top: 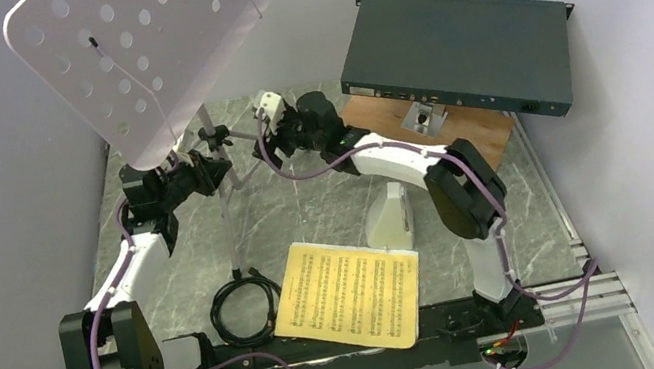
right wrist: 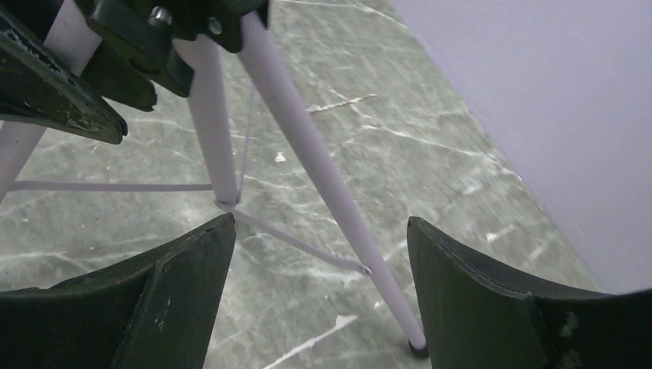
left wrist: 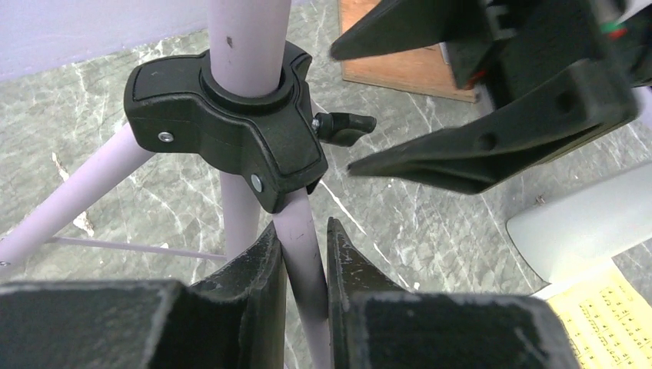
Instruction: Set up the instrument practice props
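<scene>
1. Evidently, the music stand (top: 139,50) was set upright at the far left, its pole vertical and its tripod legs splayed.
2. The left gripper (left wrist: 301,254) was clenched on one tripod leg (left wrist: 296,227), just below the black hub (left wrist: 223,115).
3. The right gripper (right wrist: 321,223) was released, jaws wide, just right of the hub; a second leg (right wrist: 307,154) slanted down between them, untouched.
4. That slanting leg was judged the right arm's likely target.
5. The sheet music (top: 349,292) and metronome (top: 392,217) were left near centre, well apart from both grippers.
</scene>
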{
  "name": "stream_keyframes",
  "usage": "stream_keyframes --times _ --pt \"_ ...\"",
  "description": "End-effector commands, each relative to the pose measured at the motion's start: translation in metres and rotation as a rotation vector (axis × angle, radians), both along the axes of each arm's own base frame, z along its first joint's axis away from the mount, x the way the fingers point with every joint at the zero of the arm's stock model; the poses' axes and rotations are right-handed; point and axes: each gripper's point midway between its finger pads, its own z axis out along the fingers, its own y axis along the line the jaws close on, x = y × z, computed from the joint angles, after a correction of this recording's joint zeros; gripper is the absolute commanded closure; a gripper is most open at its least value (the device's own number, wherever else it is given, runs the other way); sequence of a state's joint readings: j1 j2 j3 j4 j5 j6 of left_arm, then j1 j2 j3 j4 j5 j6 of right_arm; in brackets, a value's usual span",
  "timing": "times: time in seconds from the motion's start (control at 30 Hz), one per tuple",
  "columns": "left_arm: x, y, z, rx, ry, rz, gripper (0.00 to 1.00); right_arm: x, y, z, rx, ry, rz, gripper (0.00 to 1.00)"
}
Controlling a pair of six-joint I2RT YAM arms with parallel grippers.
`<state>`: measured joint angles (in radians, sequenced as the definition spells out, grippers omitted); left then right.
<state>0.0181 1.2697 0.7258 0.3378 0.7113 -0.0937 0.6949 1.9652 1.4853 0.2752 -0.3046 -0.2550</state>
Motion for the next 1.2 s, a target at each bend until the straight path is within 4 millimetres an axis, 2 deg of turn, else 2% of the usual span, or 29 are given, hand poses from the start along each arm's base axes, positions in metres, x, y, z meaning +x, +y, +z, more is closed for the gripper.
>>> stream_keyframes --times 0.0,0.1,0.2,0.33,0.47,0.57,0.6,0.63,0.7,0.9,1.03,1.17 --pt "-0.029 -0.011 -0.053 0.145 0.024 -0.171 1.0 -0.002 0.028 0.013 -0.009 -0.112 0.19 0.17" --pt "-0.03 -0.012 -0.052 0.143 0.009 -0.179 1.0 0.011 0.04 0.012 0.034 -0.124 0.179 0.24" --pt "-0.032 -0.013 -0.054 0.143 0.005 -0.197 1.0 0.028 0.043 0.013 0.074 -0.165 0.101 0.45" --pt "-0.032 -0.018 -0.053 0.125 -0.006 -0.237 1.0 0.042 0.044 0.01 0.074 -0.201 0.046 0.64" --pt "-0.026 -0.013 -0.058 0.14 0.012 -0.224 1.0 0.038 0.031 0.009 -0.007 -0.204 -0.001 0.98" --pt "-0.019 -0.009 -0.062 0.125 0.032 -0.212 1.0 0.023 0.019 0.009 -0.02 -0.191 -0.021 1.0" --pt "-0.015 -0.006 -0.063 0.113 0.041 -0.21 1.0 0.017 0.013 0.002 -0.023 -0.165 -0.035 1.0" --pt "-0.013 -0.004 -0.064 0.102 0.05 -0.211 1.0 0.012 0.006 0.007 -0.005 -0.156 -0.055 1.0" --pt "-0.008 0.0 -0.066 0.096 0.063 -0.208 1.0 0.007 -0.008 0.004 0.005 -0.121 -0.108 1.0" --pt "-0.003 0.009 -0.076 0.145 0.096 -0.203 1.0 0.002 -0.05 -0.033 -0.108 -0.086 -0.249 1.0" --pt "0.006 0.023 -0.083 0.176 0.139 -0.16 1.0 -0.015 -0.063 -0.045 -0.096 -0.041 -0.256 1.0" --pt "0.014 0.035 -0.085 0.201 0.164 -0.088 1.0 -0.017 -0.069 -0.044 -0.023 0.023 -0.324 1.0"
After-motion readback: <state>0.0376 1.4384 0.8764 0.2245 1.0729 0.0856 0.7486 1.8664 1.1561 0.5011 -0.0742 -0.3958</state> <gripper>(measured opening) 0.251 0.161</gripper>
